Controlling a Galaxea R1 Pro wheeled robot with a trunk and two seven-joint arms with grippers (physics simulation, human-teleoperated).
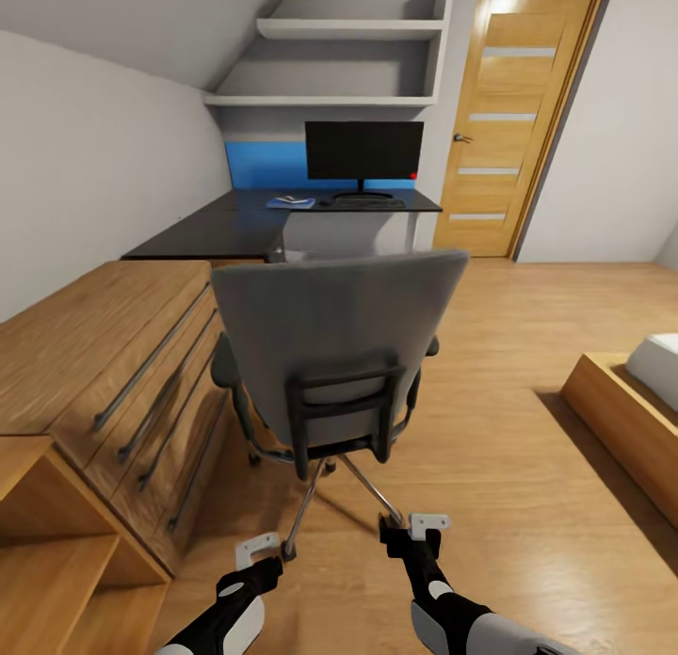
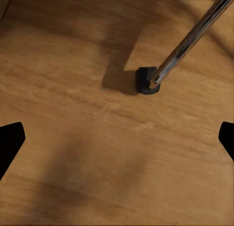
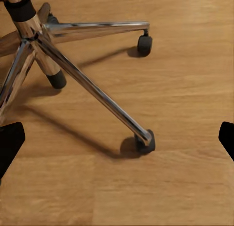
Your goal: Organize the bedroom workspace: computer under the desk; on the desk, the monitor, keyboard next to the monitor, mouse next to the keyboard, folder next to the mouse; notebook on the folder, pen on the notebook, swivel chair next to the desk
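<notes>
- Wooden door (image 1: pixel 513 119) with frosted glass strips, shut, in the far wall.
- Light wooden cabinets (image 1: pixel 113 354) with long bar handles along the left wall.
- Grey wall shelves (image 1: pixel 348 62) under the sloped ceiling.
- Wooden floor (image 1: pixel 527 504).
- Bed corner (image 1: pixel 621 401) at far right, wooden frame, white mattress.

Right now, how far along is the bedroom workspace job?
Looks nearly done: the monitor stands on the desk, with the keyboard in front of it and the blue folder lying further left; what lies on it is too small to tell. In hand: nothing, both the left tool and right tool are open behind the swivel chair. Left: bringing the chair to the desk.
</notes>
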